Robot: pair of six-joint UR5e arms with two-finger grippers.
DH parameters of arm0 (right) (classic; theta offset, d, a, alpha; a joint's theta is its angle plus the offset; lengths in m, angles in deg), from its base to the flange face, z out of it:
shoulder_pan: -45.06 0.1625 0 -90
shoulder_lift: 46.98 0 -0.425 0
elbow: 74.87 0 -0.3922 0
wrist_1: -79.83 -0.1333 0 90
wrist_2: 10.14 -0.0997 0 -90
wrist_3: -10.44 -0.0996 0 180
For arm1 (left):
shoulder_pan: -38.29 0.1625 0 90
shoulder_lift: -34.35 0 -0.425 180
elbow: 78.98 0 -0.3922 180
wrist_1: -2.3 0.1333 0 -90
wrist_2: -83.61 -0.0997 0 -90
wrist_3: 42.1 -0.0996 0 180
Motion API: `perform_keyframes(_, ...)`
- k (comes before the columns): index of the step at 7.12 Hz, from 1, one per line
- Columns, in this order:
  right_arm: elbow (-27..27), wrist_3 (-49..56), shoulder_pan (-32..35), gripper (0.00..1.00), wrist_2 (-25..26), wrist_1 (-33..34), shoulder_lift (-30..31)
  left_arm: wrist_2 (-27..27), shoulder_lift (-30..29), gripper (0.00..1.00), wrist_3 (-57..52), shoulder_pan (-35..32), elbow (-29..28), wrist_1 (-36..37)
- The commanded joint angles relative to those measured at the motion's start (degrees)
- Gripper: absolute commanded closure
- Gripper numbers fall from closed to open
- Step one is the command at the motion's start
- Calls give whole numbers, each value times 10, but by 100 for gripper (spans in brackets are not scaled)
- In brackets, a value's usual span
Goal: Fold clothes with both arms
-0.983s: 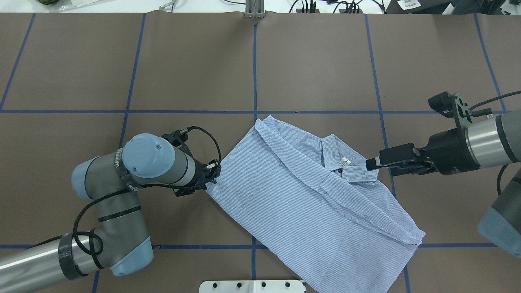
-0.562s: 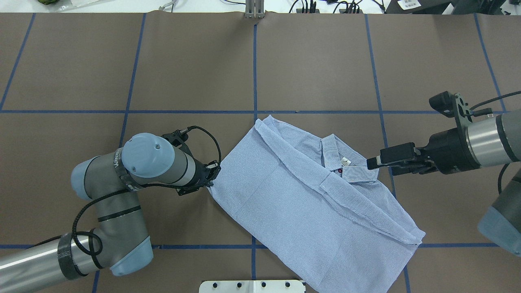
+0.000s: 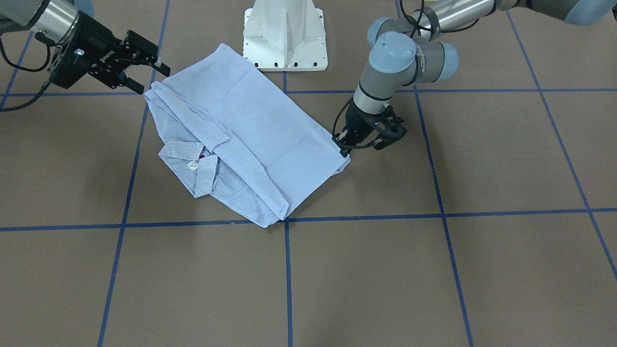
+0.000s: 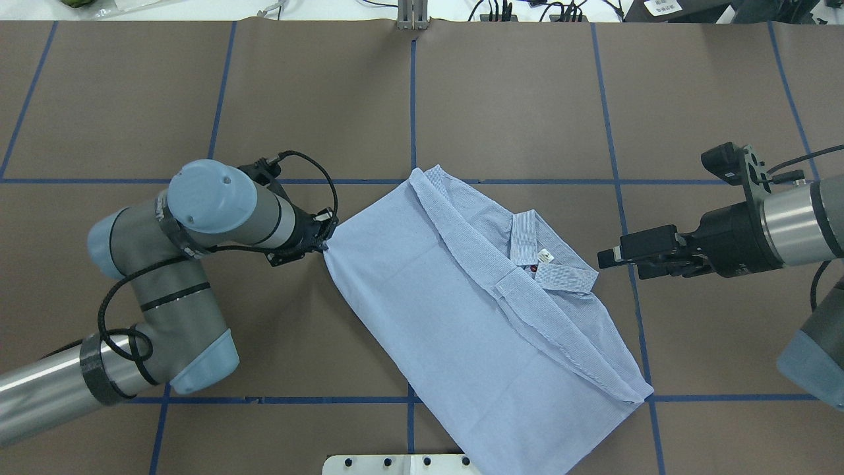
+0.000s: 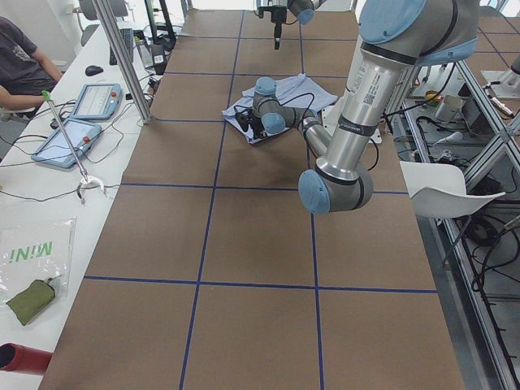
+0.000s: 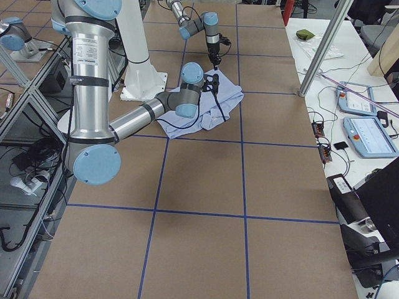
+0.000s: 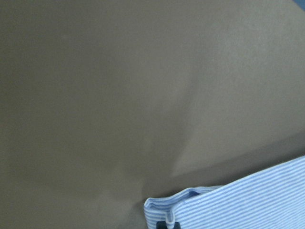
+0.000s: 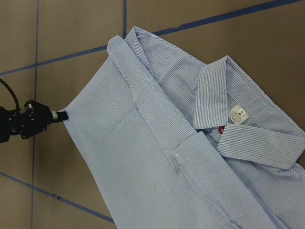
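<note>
The blue-and-white pinstriped shirt (image 4: pixel 448 310) lies partly folded on the brown table, collar (image 4: pixel 527 241) and a red button facing up toward the right. My left gripper (image 4: pixel 324 234) is shut on the shirt's left corner at table height. The left wrist view shows that pinched corner (image 7: pixel 190 198), and the front view shows the same grip (image 3: pixel 344 150). My right gripper (image 4: pixel 603 257) hovers just right of the collar, open and empty, apart from the cloth. In the front view its fingers (image 3: pixel 161 67) stand spread beside the shirt's (image 3: pixel 250 130) edge.
The white pedestal base (image 4: pixel 409 464) sits at the near table edge, next to the shirt's lower hem. Blue tape lines (image 4: pixel 413 99) grid the brown table. Cables and a metal post (image 4: pixel 413 13) line the far edge. Tablets (image 5: pixel 77 122) and an operator sit beyond the table's far edge.
My left gripper has pulled the pinched corner left and away from the base. The whole shirt slid a little left with it and kept much the same shape. The right gripper has barely moved.
</note>
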Motion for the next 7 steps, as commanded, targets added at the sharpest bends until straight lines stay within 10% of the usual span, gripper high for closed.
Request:
perform_keyframes(1,1,0,12,0,0,0,1,-4,-81,100,-34,-52,-99,-7)
perform_keyframes(7,10,0,26,0,1,0,5,-110,-214,100,-90,-100,-389,-314)
